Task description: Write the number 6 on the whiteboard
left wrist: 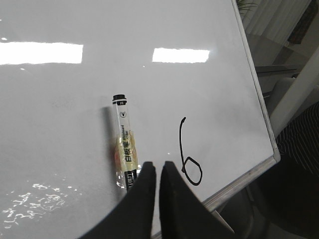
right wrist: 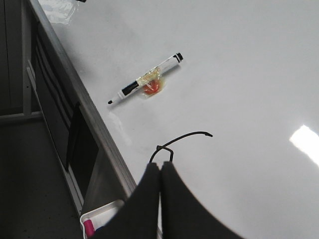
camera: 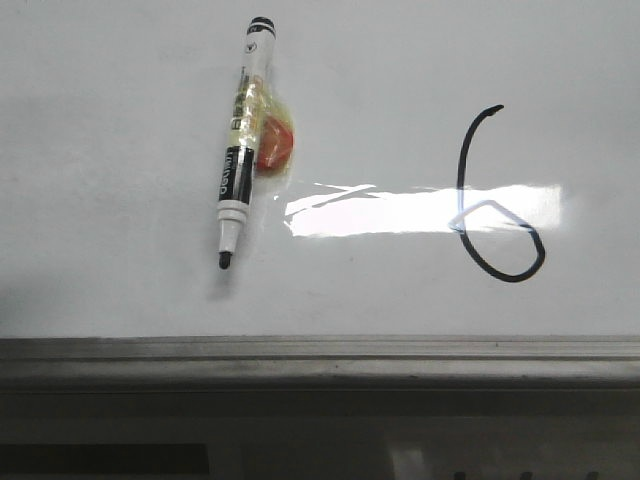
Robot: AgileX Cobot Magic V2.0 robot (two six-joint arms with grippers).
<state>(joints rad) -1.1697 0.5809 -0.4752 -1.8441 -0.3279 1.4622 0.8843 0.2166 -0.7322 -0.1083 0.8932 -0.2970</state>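
The whiteboard (camera: 400, 80) fills the front view, glossy white with a bright reflection. The number 6 (camera: 461, 175) is drawn on it at the right, a thin black line with a loop at its bottom. A black-and-white marker (camera: 243, 140) lies uncapped on the board at the left, tip towards the near edge, with yellowish tape and an orange blob (camera: 277, 145) on its barrel. No gripper shows in the front view. My left gripper (left wrist: 158, 165) is held back off the board, pointing between the marker (left wrist: 124, 134) and the 6 (left wrist: 180, 144), fingers nearly together, holding nothing. My right gripper (right wrist: 160, 164) is shut and empty, held back from the 6 (right wrist: 189, 135).
The board's grey metal frame (camera: 320, 350) runs along the near edge. A small white tray (right wrist: 94, 221) holding a pink object sits below that edge. Striped fabric (left wrist: 299, 139) and a white post lie beyond the board's corner.
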